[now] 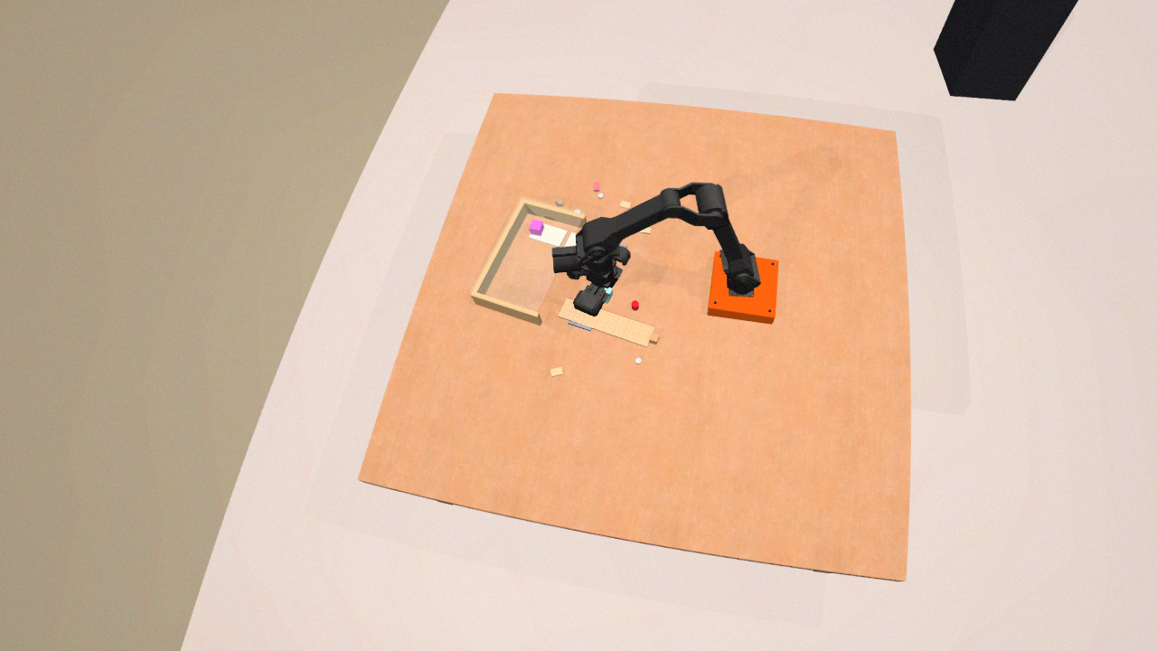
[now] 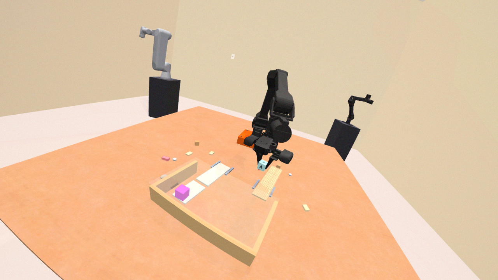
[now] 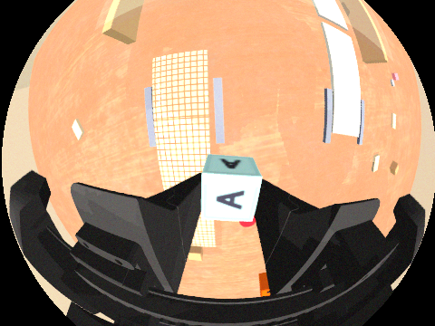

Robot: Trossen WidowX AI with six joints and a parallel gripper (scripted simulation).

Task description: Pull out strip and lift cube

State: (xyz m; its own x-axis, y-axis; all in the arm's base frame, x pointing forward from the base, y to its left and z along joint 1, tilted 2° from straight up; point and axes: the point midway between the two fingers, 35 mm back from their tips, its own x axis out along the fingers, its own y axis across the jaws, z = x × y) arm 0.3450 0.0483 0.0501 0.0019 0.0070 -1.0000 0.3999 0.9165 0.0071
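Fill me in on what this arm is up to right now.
The black arm's gripper is shut on the pale blue cube marked A, holding it clear of the table above the gridded strip. That strip lies in one piece, mostly outside the open side of the wooden frame. The white strip is broken in two, and its far piece inside the frame carries the pink cube, untouched.
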